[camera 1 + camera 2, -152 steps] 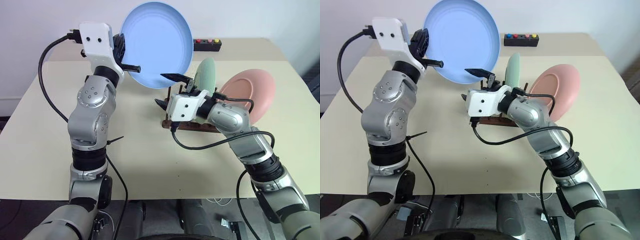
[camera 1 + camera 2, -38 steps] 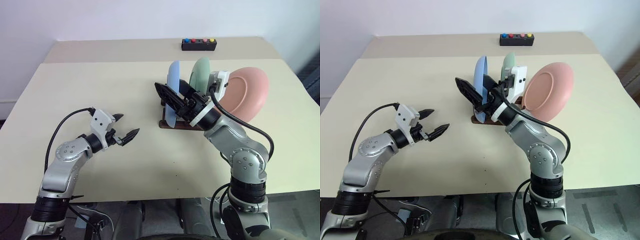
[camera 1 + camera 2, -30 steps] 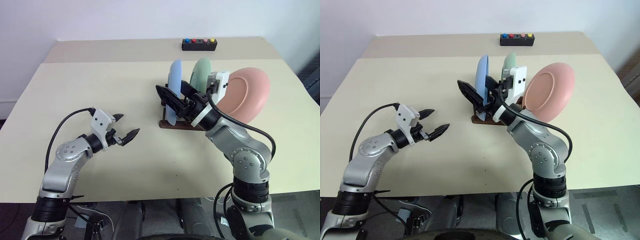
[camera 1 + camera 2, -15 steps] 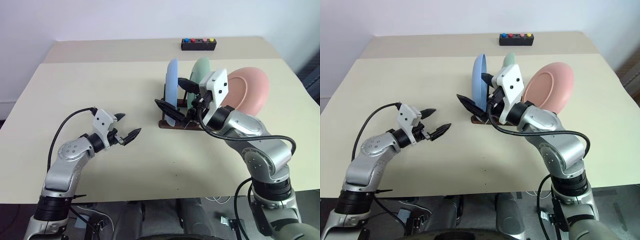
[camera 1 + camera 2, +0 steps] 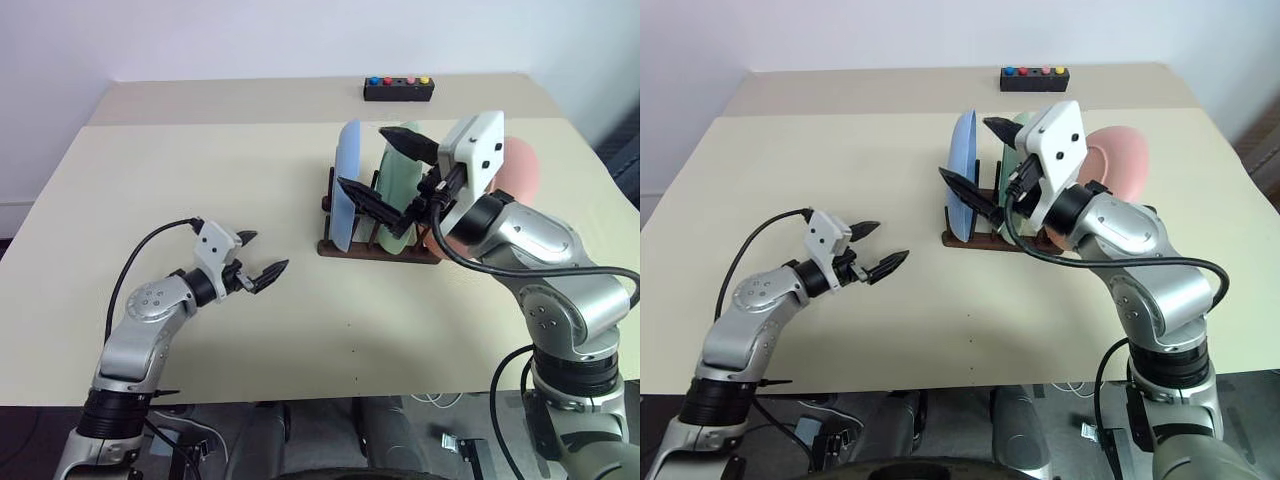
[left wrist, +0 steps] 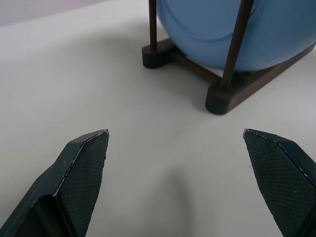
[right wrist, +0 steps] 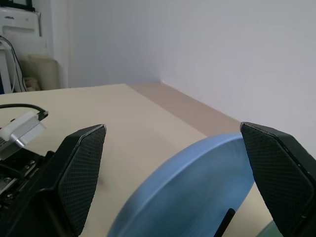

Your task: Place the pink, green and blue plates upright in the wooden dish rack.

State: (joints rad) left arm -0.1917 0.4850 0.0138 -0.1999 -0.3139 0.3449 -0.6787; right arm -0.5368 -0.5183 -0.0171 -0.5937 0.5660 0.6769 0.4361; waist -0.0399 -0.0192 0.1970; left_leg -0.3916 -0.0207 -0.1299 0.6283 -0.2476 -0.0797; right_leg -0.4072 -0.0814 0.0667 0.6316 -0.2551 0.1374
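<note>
The light blue plate (image 5: 347, 190) stands upright in the left end of the dark wooden dish rack (image 5: 342, 247). Just to the right of it stands the mint green plate (image 5: 398, 182), partly covered by my right gripper (image 5: 362, 157), which hovers open above the rack beside the blue plate's upper rim, holding nothing. The pink plate (image 5: 521, 165) leans at the rack's right end, mostly hidden by my right arm. My left gripper (image 5: 262, 252) is open and empty, low over the table to the left of the rack, pointing at the blue plate (image 6: 237, 29) and the rack's near rail (image 6: 217, 96).
A small black box with coloured buttons (image 5: 398, 89) sits at the table's far edge behind the rack. The cream table (image 5: 200, 170) spreads wide to the left and front of the rack.
The blue plate, held high by my left gripper five seconds ago, now stands in the rack. Over the last second my right gripper rose and rolled above the plates; the left stayed put.
</note>
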